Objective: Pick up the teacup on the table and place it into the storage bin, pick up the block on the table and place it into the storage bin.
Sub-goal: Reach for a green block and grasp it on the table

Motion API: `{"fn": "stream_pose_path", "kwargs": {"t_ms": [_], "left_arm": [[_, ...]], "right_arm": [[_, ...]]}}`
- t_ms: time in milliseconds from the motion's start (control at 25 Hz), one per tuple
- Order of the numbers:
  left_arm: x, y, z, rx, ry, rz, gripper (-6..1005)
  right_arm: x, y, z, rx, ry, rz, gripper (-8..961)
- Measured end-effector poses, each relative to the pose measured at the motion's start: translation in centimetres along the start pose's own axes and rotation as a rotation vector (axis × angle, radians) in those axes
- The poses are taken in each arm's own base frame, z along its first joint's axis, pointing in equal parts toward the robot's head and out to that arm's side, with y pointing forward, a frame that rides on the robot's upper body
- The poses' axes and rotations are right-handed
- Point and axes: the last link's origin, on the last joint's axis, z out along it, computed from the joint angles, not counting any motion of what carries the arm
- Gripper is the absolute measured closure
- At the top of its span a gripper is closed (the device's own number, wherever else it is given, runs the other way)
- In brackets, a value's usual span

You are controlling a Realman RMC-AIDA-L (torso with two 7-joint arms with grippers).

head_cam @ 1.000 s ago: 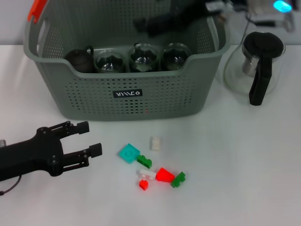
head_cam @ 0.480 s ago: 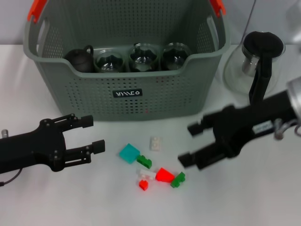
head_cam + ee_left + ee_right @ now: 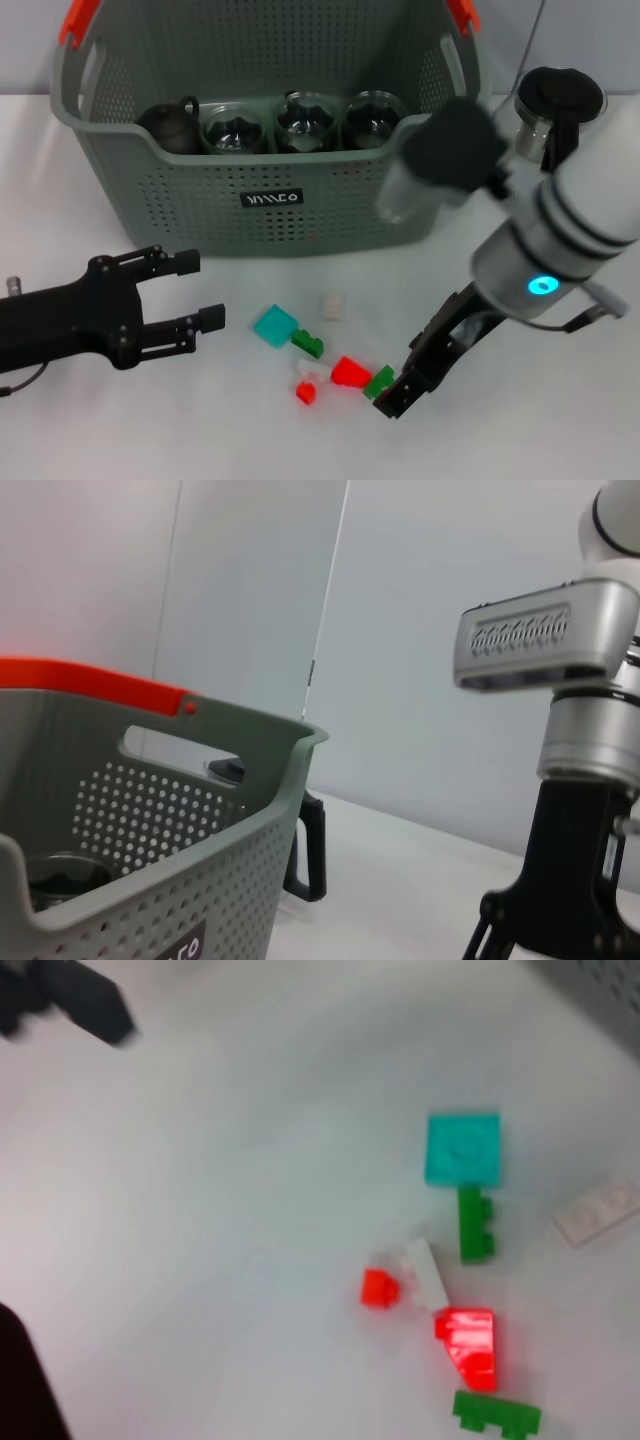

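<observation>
Right pincer (image 3: 402,390) low over the desk (image 3: 560,420), tip just beside the green block (image 3: 379,381) at the near edge of the block cluster; whether it touches that block cannot be told, and its fingers are released. Just past the green block, going away from the right pincer: red wedge block (image 3: 348,372), then a small white block (image 3: 311,368) with a small red block (image 3: 305,392) beside it, a second green block (image 3: 307,345), a teal flat block (image 3: 274,325) and a pale block (image 3: 332,305) lying apart, nearest the bin. Right wrist view shows the same cluster loose on the desk, none gripped. Left pincer (image 3: 190,292) on the far side of the cluster from the right one, released, fingers spread, holding nothing, level with the teal block and apart from it. Bin (image 3: 300,215) stands beyond both pincers, upright, black label on its front wall, orange handle pieces on the rim. Inside it, along the front wall: a dark teapot (image 3: 167,126) and three glass cups (image 3: 304,122) in a row. Glass pot (image 3: 545,140) with black lid stands on the desk beside the bin, behind the right arm.
</observation>
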Motion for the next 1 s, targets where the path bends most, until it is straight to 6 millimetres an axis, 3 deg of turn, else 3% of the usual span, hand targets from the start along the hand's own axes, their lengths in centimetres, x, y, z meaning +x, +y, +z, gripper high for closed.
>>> {"fn": "stream_pose_path", "kwargs": {"t_ms": [200,520,1000], "left_arm": [[-0.1,0.1,0.0,0.002,0.000,-0.003,234],[-0.4,0.3,0.0,0.003,0.003,-0.006,234],[-0.5,0.2,0.3,0.000,0.007,-0.011,234]], "right_arm": [[-1.2,0.9,1.6,0.083,0.080,-0.020,14],[-1.9,0.3,3.2,0.140,0.086,0.007,19],[-2.0,0.4,4.4,0.158,0.075,-0.001,61]]}}
